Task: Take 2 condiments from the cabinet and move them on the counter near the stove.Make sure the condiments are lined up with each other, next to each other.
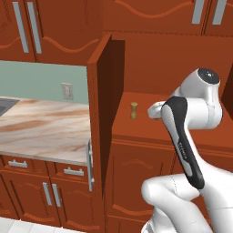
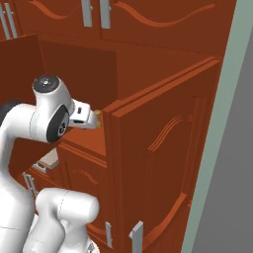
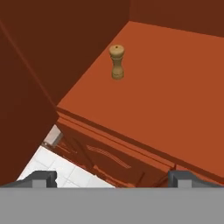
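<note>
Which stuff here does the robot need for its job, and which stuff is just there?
For the job:
- wooden shaker standing on the cabinet shelf
- open cabinet door
- marble counter
- end effector, open, holding nothing

Just there:
- wall outlet
- drawer handles

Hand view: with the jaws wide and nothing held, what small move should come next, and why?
Probably ease the gripper forward and down toward the wooden shaker. It stands upright on the cabinet shelf, ahead of the open fingertips and well apart from them, so the gap has to close before any grasp.
</note>
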